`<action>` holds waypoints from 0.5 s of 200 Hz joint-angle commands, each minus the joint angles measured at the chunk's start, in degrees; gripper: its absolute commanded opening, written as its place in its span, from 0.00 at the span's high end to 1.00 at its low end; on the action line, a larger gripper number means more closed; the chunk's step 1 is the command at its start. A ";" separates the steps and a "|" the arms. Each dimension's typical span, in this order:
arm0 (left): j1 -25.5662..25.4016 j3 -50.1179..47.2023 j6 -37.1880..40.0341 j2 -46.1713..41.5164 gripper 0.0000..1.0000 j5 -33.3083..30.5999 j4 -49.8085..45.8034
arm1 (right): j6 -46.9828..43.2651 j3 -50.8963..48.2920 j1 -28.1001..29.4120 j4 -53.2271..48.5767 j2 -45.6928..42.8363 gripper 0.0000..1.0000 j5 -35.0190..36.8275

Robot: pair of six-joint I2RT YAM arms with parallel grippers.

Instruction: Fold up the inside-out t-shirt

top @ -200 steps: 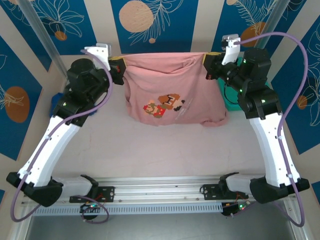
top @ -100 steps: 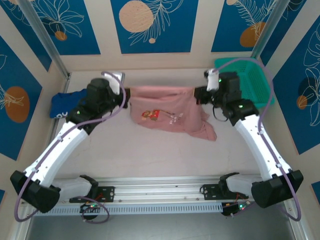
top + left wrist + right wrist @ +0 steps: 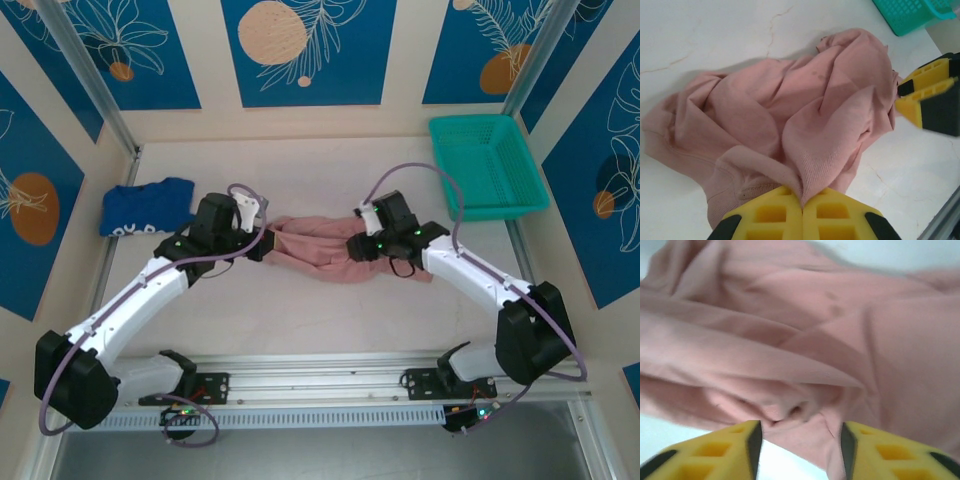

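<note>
The inside-out t-shirt lies bunched in a dusty-pink heap on the table between my two grippers. My left gripper is at its left end. In the left wrist view the t-shirt spreads out in folds ahead, and my left gripper is shut on a pinched ridge of its fabric. My right gripper is at the heap's right side. In the right wrist view my right gripper stands open, with loose cloth of the t-shirt lying between its fingers, not clamped.
A teal basket stands at the back right, its corner also in the left wrist view. A royal-blue garment lies at the back left. The metal rail runs along the near edge.
Both arms came down and toward each other, so the shirt went from hanging stretched to a heap on the table. The right gripper opened and let go of its corner.
</note>
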 commanded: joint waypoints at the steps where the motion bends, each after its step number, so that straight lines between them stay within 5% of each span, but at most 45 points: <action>1: 0.28 1.98 0.33 0.43 1.00 2.57 1.12 | -9.58 -1.78 5.09 7.82 -2.89 0.37 4.66; 35: 0.24 2.53 0.55 0.28 1.00 2.40 0.58 | -14.98 -3.08 10.46 12.83 -0.74 0.37 4.72; 57: 0.19 2.71 0.75 -0.11 1.00 2.08 0.05 | -15.55 -3.32 10.27 14.27 1.71 0.46 5.96; 100: 0.26 3.06 1.11 -0.63 1.00 1.82 -0.61 | -17.34 -2.46 8.33 18.87 6.66 0.48 2.53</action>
